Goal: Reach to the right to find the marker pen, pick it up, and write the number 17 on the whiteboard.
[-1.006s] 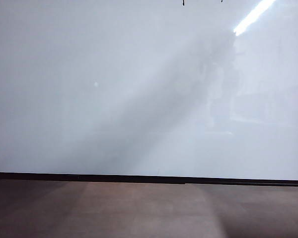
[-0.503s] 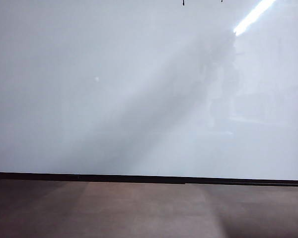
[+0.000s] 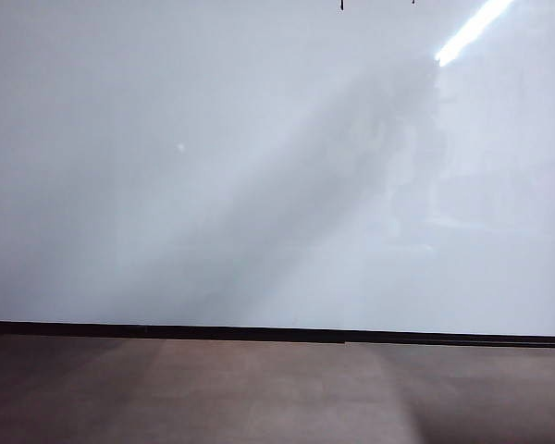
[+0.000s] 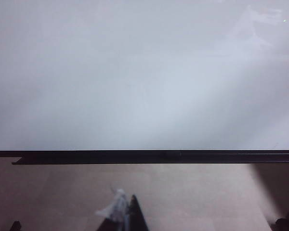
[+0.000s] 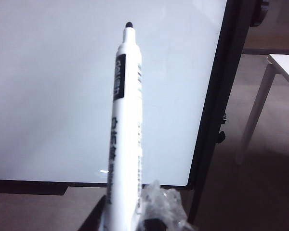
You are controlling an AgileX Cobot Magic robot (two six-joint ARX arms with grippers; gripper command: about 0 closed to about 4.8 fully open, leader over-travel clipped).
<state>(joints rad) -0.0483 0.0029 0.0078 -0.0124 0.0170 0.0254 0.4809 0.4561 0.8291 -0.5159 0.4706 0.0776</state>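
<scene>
Filling the exterior view, the whiteboard shows two stroke ends of the number 17 at its top edge. Right pincer grips the marker pen, tip off the board; writing looks finished. Left pincer: state unclear.

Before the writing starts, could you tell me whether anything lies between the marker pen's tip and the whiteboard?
Nothing: in the right wrist view, the marker pen tip points at bare whiteboard, with no object between.
</scene>
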